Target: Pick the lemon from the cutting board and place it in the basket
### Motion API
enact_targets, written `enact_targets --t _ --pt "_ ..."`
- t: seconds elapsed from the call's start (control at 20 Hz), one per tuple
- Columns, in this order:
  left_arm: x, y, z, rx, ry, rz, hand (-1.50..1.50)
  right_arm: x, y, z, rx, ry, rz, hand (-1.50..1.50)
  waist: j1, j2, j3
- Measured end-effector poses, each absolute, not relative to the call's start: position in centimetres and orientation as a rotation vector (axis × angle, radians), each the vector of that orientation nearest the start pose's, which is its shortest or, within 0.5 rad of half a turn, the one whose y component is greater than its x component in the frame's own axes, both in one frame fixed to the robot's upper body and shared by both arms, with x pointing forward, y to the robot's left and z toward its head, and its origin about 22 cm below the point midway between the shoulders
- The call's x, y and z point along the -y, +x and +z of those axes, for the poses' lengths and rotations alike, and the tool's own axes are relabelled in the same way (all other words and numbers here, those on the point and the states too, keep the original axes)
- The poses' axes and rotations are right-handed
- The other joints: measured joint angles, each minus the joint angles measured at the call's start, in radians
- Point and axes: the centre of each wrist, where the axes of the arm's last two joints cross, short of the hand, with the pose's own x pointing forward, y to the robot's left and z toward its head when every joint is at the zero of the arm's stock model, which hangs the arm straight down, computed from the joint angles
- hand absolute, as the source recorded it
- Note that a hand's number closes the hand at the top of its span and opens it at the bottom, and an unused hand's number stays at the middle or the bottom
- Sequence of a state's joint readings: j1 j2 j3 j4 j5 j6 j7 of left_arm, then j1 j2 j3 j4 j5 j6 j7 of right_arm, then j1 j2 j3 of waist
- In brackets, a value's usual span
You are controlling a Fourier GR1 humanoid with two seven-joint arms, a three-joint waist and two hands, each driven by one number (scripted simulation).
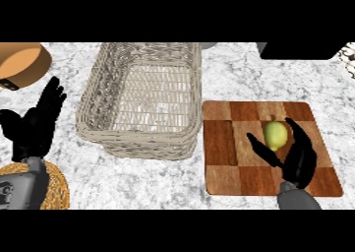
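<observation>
A yellow-green lemon (pixel 276 134) lies on the checkered wooden cutting board (pixel 231 147) at the right. My right hand (pixel 300 160) reaches over the board from below. Its fingers run up the lemon's right side and its thumb points at the lemon's lower left; the fingers are straight, not closed round the fruit. The wicker basket (pixel 100 98) stands left of the board, with nothing showing inside. My left hand (pixel 35 125) rests open at the left edge, fingers up, beside the basket.
A copper-coloured pot (pixel 18 61) stands at the back left. A woven round mat (pixel 56 189) lies under my left forearm. A dark object (pixel 296 50) sits at the back right. The basket's near wall lies close to the board's left edge.
</observation>
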State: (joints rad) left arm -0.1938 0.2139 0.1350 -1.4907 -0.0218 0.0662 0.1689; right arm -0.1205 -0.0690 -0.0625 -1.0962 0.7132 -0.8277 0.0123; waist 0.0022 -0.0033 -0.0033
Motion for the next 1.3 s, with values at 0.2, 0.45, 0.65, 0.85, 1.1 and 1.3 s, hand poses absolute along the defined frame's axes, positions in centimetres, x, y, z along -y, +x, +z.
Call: enact_targets --t 0.2,0.45,0.65,0.85,1.1,1.3 --pt "-29.5 28.8 4.7 1.519 0.287 -0.026 0.0 25.3 25.7 -8.8 1.385 -1.2 0.204 1.5 -0.002 -0.005 -0.006" --pt "-29.4 28.9 5.2 1.519 0.282 -0.027 0.0 25.4 26.3 -9.2 1.421 -1.191 0.206 1.5 -0.004 -0.007 -0.01" --pt "-28.9 28.9 4.8 1.522 0.282 -0.024 0.0 25.3 26.4 -9.3 1.441 -1.182 0.199 1.5 -0.006 -0.008 -0.012" --pt "-28.5 29.0 5.1 1.524 0.261 -0.045 0.0 22.5 25.7 -9.7 1.513 -1.064 0.348 1.5 0.02 -0.011 -0.024" --pt "-26.6 29.7 5.6 1.561 0.195 -0.107 0.0 19.4 24.3 -10.1 1.606 -0.844 0.674 1.5 0.12 0.002 -0.043" --pt "-25.4 30.2 5.8 1.57 0.154 -0.14 0.0 14.6 23.0 -9.2 1.688 -0.613 0.752 1.5 0.161 0.006 -0.028"
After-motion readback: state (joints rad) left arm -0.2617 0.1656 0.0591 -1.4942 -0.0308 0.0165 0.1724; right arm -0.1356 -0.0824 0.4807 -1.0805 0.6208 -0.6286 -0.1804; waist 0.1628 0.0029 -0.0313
